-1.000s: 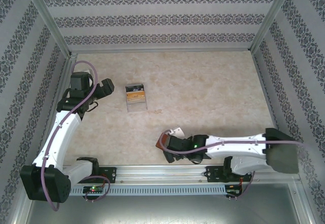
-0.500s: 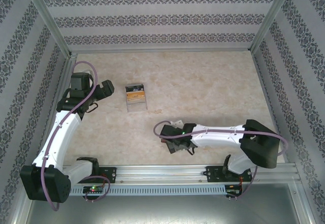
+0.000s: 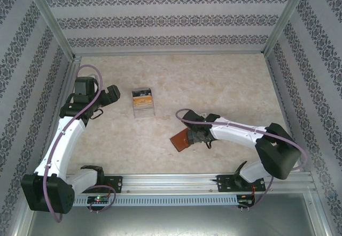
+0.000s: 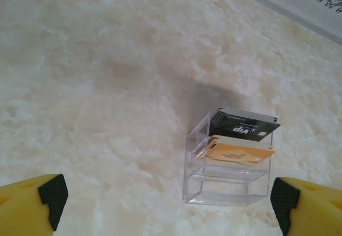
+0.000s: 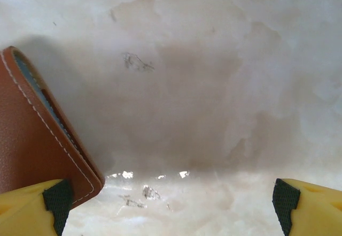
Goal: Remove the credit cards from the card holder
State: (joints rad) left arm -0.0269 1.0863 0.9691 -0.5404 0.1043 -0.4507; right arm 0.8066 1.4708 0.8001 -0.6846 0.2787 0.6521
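Observation:
The card holder (image 3: 180,140) is a reddish-brown leather wallet lying on the table near the front, closed or nearly so. In the right wrist view the card holder (image 5: 32,139) sits at the left with a thin bluish strip along its fold; I cannot tell whether that is lining or a card. The credit cards are hidden. My right gripper (image 3: 192,136) (image 5: 170,206) is open just right of the wallet, with bare table between its fingers. My left gripper (image 3: 109,94) (image 4: 168,204) is open at the far left, holding nothing.
A clear plastic box (image 3: 142,103) (image 4: 230,161) with black and orange cards stands on the table right of the left gripper. Patterned walls enclose the table on three sides. A metal rail (image 3: 171,181) runs along the front edge.
The right arm has swung from the front edge back toward the middle. The wallet, earlier under the gripper, now lies uncovered beside it. The left arm has not moved.

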